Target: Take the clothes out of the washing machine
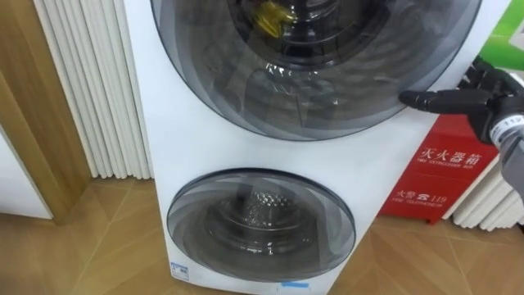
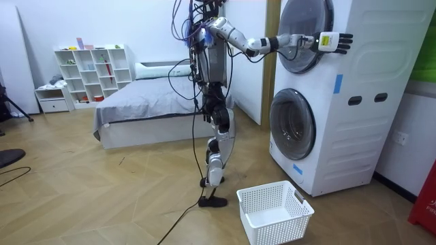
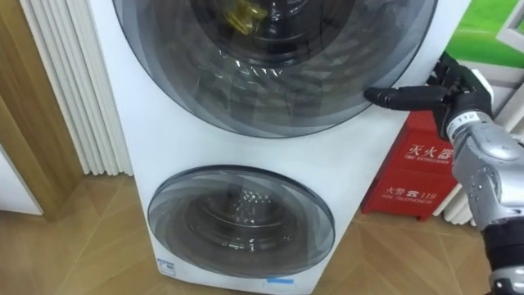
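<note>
White washing machine [image 1: 246, 156]: stacked unit with two drums; robot stood facing it, right arm raised to the upper drum.
Upper door [image 1: 327, 90]: smoked glass, shut; only the thumb of the hand reached across its rim.
Right hand [image 1: 491, 102]: fingers straight, pointed past the door, along the machine's side, holding nothing.
Yellow clothes [image 1: 270, 16]: inside the upper drum behind the glass, above and well left of the hand (kind of garment unclear).
Lower door [image 1: 262, 225]: shut, below and left of the hand.
Red box [image 1: 442, 172]: directly beneath the hand.
Basket [image 2: 274, 211]: white, on the floor, far below the hand.
</note>
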Controlling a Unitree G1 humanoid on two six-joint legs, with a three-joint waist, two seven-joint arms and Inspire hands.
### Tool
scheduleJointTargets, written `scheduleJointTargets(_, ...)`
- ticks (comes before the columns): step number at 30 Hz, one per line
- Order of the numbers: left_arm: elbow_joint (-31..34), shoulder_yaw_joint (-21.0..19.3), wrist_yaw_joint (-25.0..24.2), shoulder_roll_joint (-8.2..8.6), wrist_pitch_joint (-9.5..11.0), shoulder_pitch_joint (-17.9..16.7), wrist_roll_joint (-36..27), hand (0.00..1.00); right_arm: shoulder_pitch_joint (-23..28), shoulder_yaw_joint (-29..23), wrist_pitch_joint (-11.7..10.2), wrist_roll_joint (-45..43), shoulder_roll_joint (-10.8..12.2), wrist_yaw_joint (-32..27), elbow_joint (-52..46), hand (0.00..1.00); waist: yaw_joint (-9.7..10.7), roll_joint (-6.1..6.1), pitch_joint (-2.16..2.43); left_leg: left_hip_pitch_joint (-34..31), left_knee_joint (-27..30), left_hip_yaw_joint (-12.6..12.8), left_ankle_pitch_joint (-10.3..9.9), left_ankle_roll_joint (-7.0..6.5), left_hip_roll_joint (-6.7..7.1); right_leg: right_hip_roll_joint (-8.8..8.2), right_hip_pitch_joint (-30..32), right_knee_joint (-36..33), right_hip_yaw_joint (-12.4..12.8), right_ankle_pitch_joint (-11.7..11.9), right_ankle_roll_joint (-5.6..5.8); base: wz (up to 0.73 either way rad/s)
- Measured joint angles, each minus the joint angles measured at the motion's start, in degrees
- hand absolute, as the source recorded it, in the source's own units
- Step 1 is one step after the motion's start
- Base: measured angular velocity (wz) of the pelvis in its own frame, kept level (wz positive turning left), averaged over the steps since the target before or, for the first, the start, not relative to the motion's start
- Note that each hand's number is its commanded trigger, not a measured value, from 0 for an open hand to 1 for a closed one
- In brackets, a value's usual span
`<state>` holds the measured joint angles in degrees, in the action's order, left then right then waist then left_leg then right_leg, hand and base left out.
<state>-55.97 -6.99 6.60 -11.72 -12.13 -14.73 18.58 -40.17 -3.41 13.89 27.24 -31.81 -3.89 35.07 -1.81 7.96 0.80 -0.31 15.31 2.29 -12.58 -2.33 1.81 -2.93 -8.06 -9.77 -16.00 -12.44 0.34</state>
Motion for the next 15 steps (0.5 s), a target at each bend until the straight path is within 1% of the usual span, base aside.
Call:
scheduleJointTargets(5, -0.3, 0.0, 0.1, -0.16, 0.1, 0.2, -0.5, 0.0, 0.0, 0.3, 0.0, -0.5, 0.0, -2.3, -3.5, 0.0, 0.2, -0.12, -0.09, -0.1, 0.1, 0.2, 0.0, 0.0, -0.03, 0.0, 0.2, 0.0, 0.3, 0.0, 0.0, -0.02)
scheduleJointTargets(8, -0.2, 0.0, 0.4, -0.48, 0.0, 0.2, -1.0, 0.0, 0.0, 1.9, 0.0, -0.3, 0.0, -4.7, -5.9, 0.0, 0.6, -0.2, -0.14, 0.0, 0.0, 0.4, 0.0, 0.0, -0.09, 0.04, 0.2, 0.0, 0.6, 0.0, 0.0, -0.04)
scheduleJointTargets(9, -0.2, 0.1, 0.4, -0.47, 0.0, 0.1, -1.0, 0.0, 0.1, 2.5, 0.1, -0.5, 0.0, -5.6, -6.9, 0.0, 0.6, -0.29, -0.2, 0.1, 0.0, 0.7, 0.0, 0.0, -0.1, 0.06, 0.2, 0.0, 1.2, 0.0, 0.0, -0.12)
scheduleJointTargets(10, -0.2, 0.2, 0.4, -0.47, 0.0, 0.2, -1.0, 0.0, 0.4, 2.6, 0.3, -0.7, 0.0, -6.4, -8.4, 0.0, 0.6, -0.38, -0.27, 0.2, -0.1, 0.8, 0.0, 0.0, -0.09, 0.06, 0.2, 0.0, 1.7, 0.0, 0.0, -0.11)
scheduleJointTargets(12, 0.0, 0.2, 0.4, -0.49, 0.0, 0.2, -1.0, 0.0, 0.7, 2.7, 0.6, -0.7, 0.0, -7.6, -10.3, 0.0, 0.6, -0.46, -0.32, 0.5, -0.4, 0.9, 0.0, 0.0, -0.1, 0.06, 0.2, 0.0, 1.9, 0.0, 0.0, -0.07)
scheduleJointTargets(14, 0.0, 0.2, 0.4, -0.57, 0.0, 0.6, -1.0, 0.0, 1.1, 2.8, 0.6, -0.8, 0.0, -8.6, -12.3, 0.0, 1.0, -0.51, -0.37, 0.5, -0.6, 1.1, 0.0, 0.0, -0.11, 0.07, 0.2, 0.1, 1.8, 0.0, 0.0, 0.0)
scheduleJointTargets(15, 0.0, 0.3, 0.4, -0.65, 0.0, 0.9, -1.0, 0.0, 2.2, 2.7, 0.6, -0.9, 0.0, -9.4, -14.6, 0.0, 1.2, -0.51, -0.37, 0.5, -0.6, 1.2, 0.0, 0.0, -0.13, 0.07, 0.3, 0.0, 1.8, 0.0, 0.0, 0.0)
